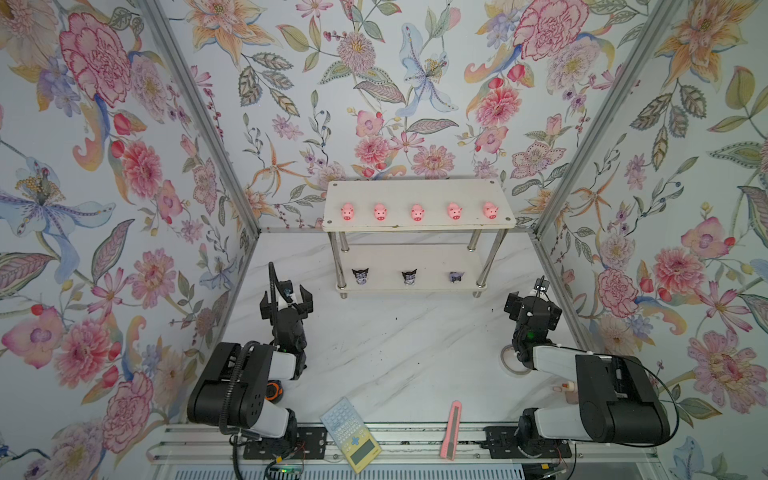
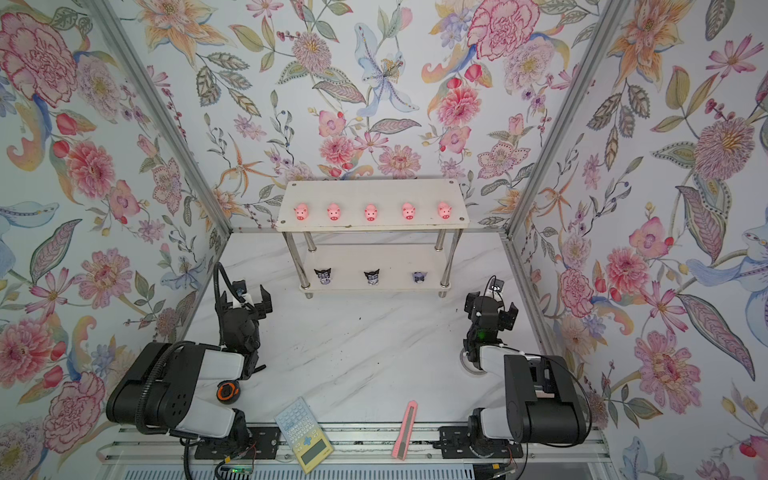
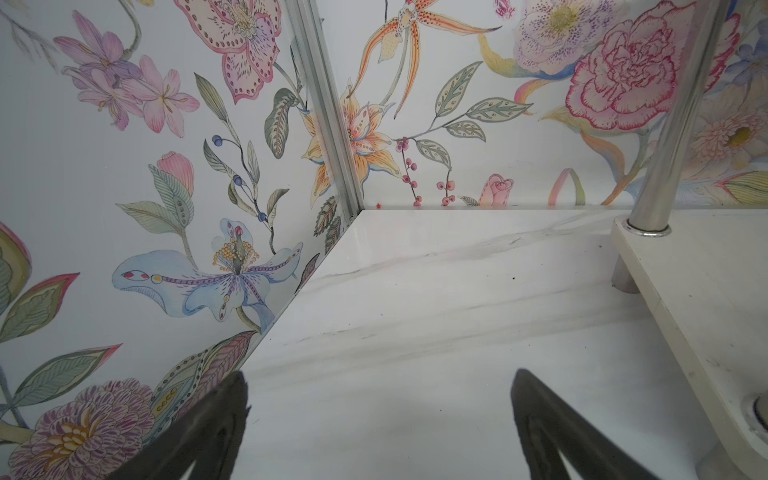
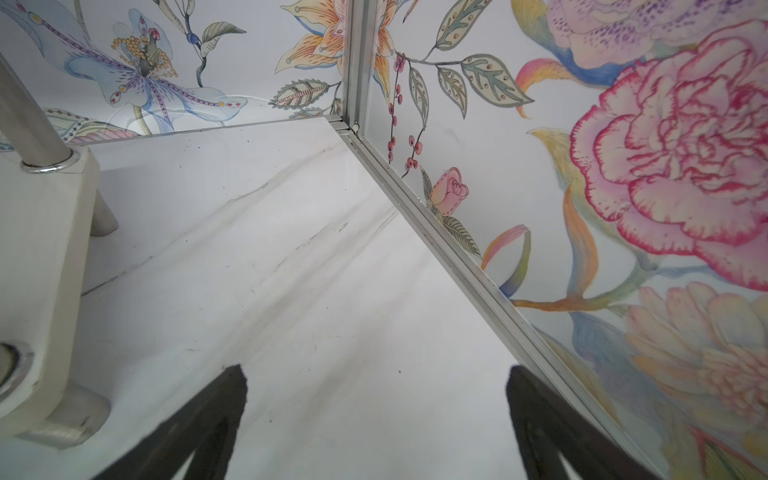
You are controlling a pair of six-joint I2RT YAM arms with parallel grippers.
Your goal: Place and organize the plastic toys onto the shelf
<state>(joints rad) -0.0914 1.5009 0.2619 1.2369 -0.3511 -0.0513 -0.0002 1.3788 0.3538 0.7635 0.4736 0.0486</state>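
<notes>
Looking done imo: you've got all five pigs (image 1: 417,212) lined up on the shelf (image 1: 415,191) top board, three black-purple figurines (image 1: 409,277) on the lower. Your left gripper (image 1: 286,297) & right gripper (image 1: 530,307) are wide open, empty. Nothing left afaict.

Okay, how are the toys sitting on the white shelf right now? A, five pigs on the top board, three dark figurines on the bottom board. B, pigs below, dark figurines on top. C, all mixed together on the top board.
A: in both top views five pink pigs line the top board of the shelf, and three black-and-purple figurines stand on its lower board.
</notes>
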